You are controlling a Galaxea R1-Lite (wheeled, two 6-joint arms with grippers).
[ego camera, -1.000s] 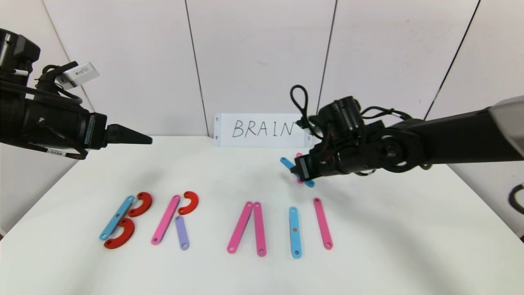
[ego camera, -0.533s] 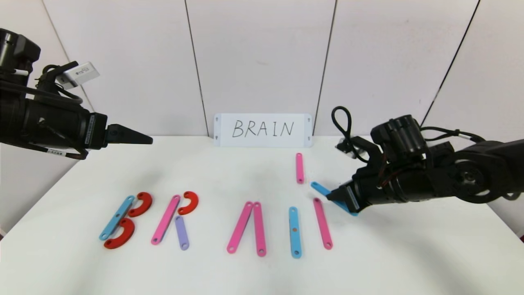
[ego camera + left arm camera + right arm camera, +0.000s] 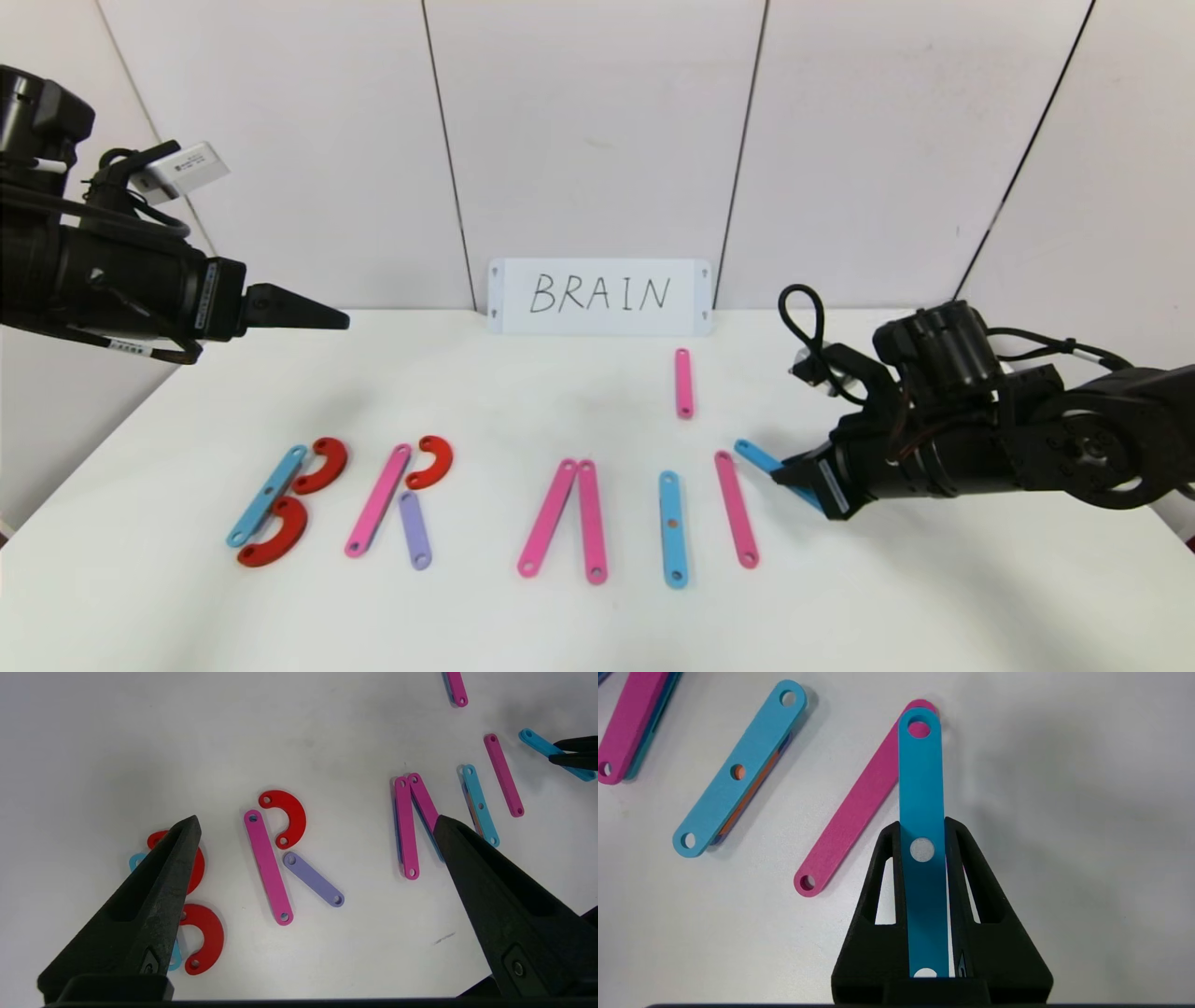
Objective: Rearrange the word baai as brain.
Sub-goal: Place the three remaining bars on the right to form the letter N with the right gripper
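Flat matte plastic pieces lie on the smooth white surface (image 3: 934, 597): holed straight strips and red C-curves (image 3: 320, 465) forming the letter row (image 3: 560, 513), across its front. The right gripper (image 3: 777, 472), fingers clamped on a blue strip (image 3: 754, 456), holds it tilted beside the last pink strip (image 3: 736, 509). The left gripper (image 3: 341, 320) hovers, fingers wide. A white card (image 3: 599, 296) reads "BRAIN"

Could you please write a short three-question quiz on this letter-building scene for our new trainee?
1. True or false: the right gripper is shut on the blue strip.
2. Which gripper hangs open above the table's left side?
3. Which colour is the lone strip nearest the BRAIN card: (a) pink, (b) purple, (c) red?

Key: 1 true; 2 the left gripper; 3 a.
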